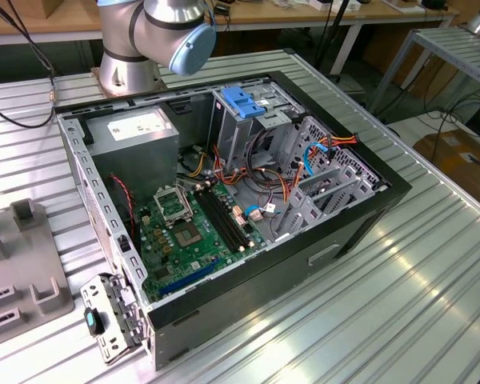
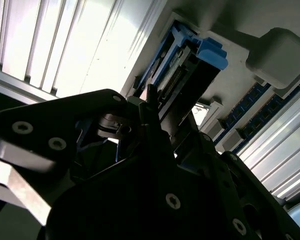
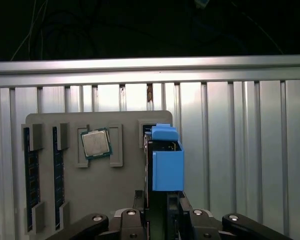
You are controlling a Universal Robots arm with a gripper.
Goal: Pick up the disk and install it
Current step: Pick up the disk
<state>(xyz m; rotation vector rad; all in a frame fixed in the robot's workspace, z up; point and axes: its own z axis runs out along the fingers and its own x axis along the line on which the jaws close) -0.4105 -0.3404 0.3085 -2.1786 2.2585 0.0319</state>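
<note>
In both wrist views the disk stands on edge in a slot of a grey holder plate; it is a flat drive edged by a bright blue plastic frame. My gripper straddles the near end of the disk, one finger on each flat side, and looks shut on it. The far end of the disk still sits in the holder's slot. The open computer case lies on the table in the exterior view, with a metal drive cage at its back.
The holder plate also carries a processor chip and memory sticks in slots. A blue bracket tops the cage. Inside the case are a grey power supply, a green motherboard and loose cables. The arm's base stands behind the case.
</note>
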